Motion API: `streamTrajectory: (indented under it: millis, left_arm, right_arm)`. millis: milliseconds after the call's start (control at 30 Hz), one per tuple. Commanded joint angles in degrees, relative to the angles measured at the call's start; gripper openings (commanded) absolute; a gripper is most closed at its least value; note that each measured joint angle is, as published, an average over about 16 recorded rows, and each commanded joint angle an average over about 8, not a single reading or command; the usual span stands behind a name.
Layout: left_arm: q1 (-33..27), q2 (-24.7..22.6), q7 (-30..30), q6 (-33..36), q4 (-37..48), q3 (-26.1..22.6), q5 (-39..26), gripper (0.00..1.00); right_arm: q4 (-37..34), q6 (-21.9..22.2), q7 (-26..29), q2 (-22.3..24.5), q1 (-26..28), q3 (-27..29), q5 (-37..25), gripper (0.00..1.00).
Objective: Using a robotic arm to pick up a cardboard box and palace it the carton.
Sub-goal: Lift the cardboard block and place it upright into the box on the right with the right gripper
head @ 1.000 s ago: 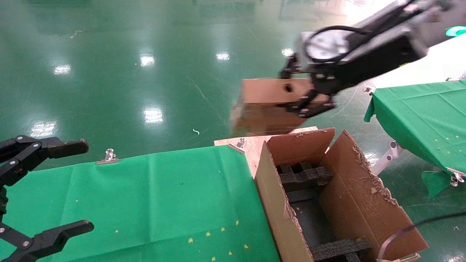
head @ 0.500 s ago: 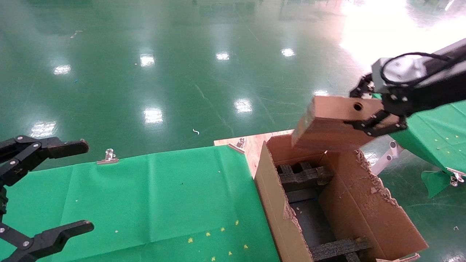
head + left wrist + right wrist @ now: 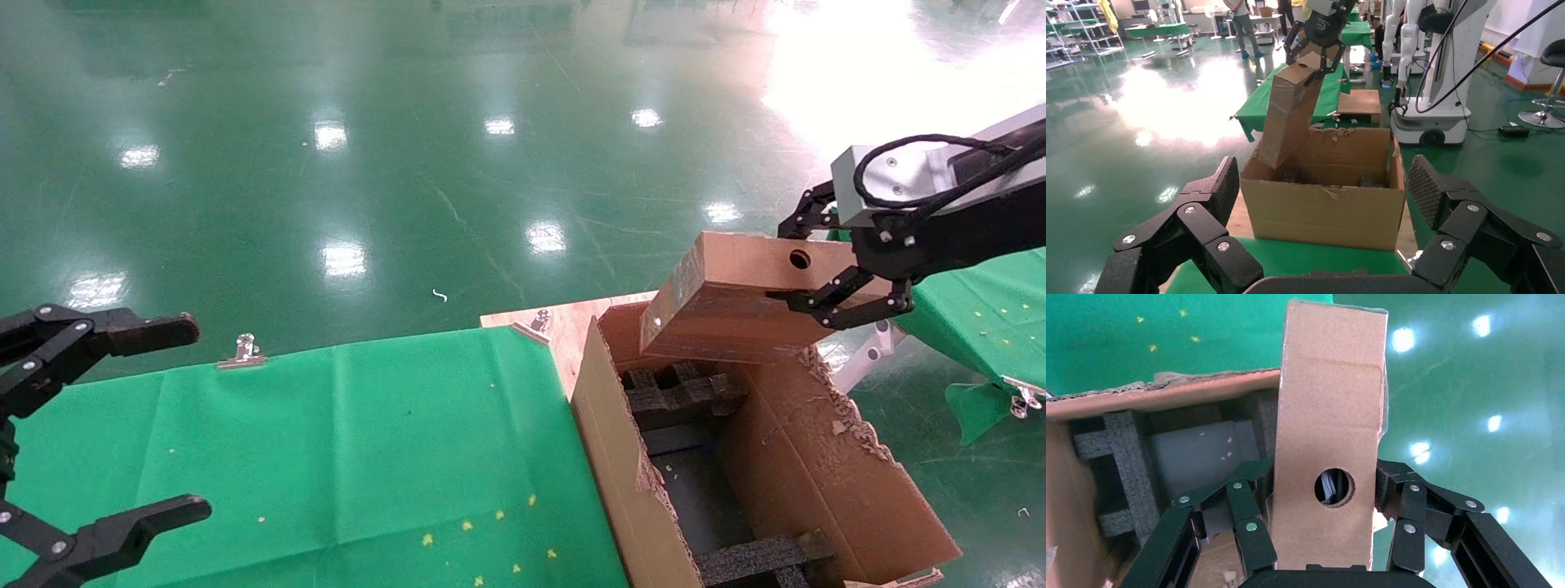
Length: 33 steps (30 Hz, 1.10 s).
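The left hand (image 3: 98,425) hangs at the near left corner of the green-clothed tabletop (image 3: 368,441), its black linked fingers spread wide and holding nothing; it sits well apart from the work and looks parked. Small metal clips (image 3: 243,349) pin the cloth along the far edge.

To the right of the cloth stands the carton (image 3: 621,457), a large corrugated box with ragged, torn flaps and coarse black foam inserts (image 3: 682,392) crossing its dark interior. Its opening faces up, and its length runs from near to far.

Farther right, the right hand (image 3: 846,273) is clamped on the cardboard box (image 3: 727,306), one finger on each side of its end, as the right wrist view shows (image 3: 1330,447). The box is slim, smooth brown board with a round hole near the gripped end. It is held in the air over the carton's far end, its long axis running out from the hand leftward and tilted down, so the free end points into the opening, close to the far wall. From the left wrist view (image 3: 1291,110) that low end seems about level with the rim.

The coming move probably turns on this: the box lies crosswise above the cavity, so it must go down between the foam pieces without catching a torn flap.
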State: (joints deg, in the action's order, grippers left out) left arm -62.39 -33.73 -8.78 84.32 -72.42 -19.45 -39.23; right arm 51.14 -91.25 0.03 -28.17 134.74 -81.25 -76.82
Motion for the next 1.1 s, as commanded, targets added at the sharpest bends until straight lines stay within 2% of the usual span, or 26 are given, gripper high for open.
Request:
streamTrajectory:
  millis: [33,200,333,500,900,1000,1100]
  left_arm:
    - [0.0,0.0,0.0,0.0,0.0,0.0,0.0,1.0]
    - [0.0,0.0,0.0,0.0,0.0,0.0,0.0,1.0]
    - [-0.01,0.0,0.01,0.0,0.01,-0.01,0.0,1.0]
    - [-0.01,0.0,0.01,0.0,0.01,-0.01,0.0,1.0]
    - [-0.01,0.0,0.01,0.0,0.01,-0.02,0.01,1.0]
    - [-0.01,0.0,0.02,0.0,0.01,-0.02,0.01,1.0]
    - [-0.01,0.0,0.02,0.0,0.01,-0.03,0.01,1.0]
  right_arm:
    - [-0.09,-0.07,-0.16,-0.18,-0.04,0.28,-0.24,0.0]
    - [-0.14,1.03,2.65,0.06,-0.55,-0.31,-0.77,0.0]
    - [1.07,2.32,10.33,1.0,-0.81,-1.71,-2.21,0.0]
    - [5.34,4.52,24.54,3.25,-0.61,-3.13,-5.93,0.0]
    - [20.54,8.16,65.63,10.67,-0.56,-5.02,-14.29,0.0]
    - [23.99,8.52,73.1,12.06,-0.82,-5.45,-16.22,0.0]
    - [25.92,8.91,78.13,12.85,-1.23,-5.89,-17.8,0.0]
